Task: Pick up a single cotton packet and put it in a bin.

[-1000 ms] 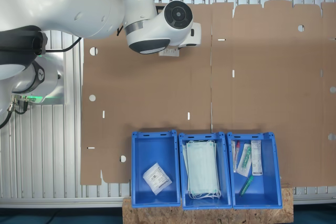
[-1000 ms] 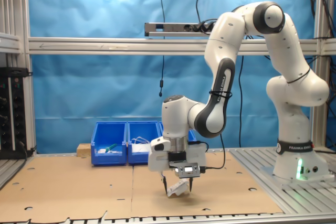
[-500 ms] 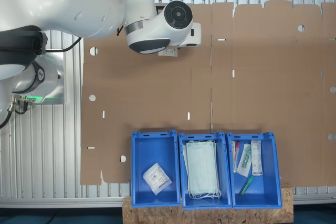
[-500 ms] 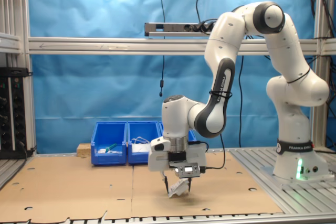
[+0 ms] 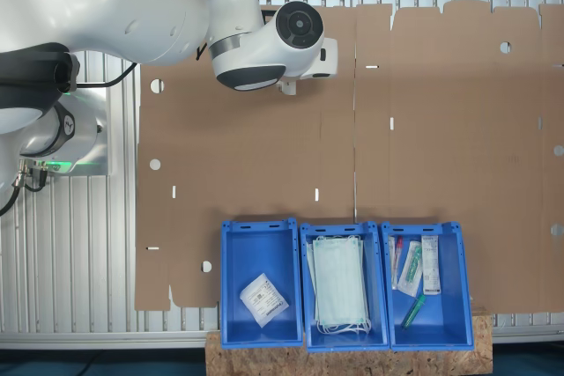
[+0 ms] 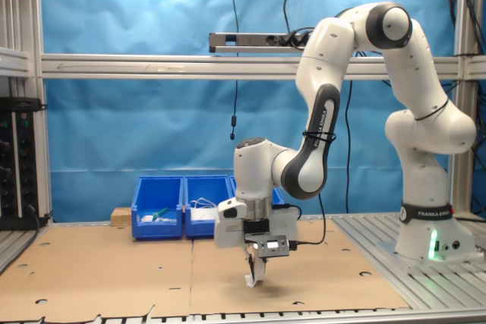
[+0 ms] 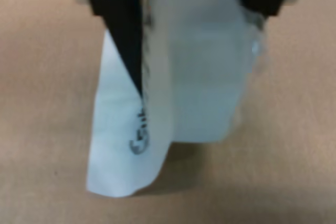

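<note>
In the first exterior view the arm's wrist hides the gripper, in the second exterior view the gripper (image 6: 254, 265) hangs over the cardboard (image 6: 114, 271) – closing on a cotton packet (image 6: 251, 277) – and in the wrist view the packet's print is blurred.

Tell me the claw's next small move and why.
Probably to finish closing, before a straight lift. The claw is still closing on the cotton packet, which is down at the cardboard. The bin that already holds a like packet has upright walls, so the packet likely needs more height before travelling there.
</note>
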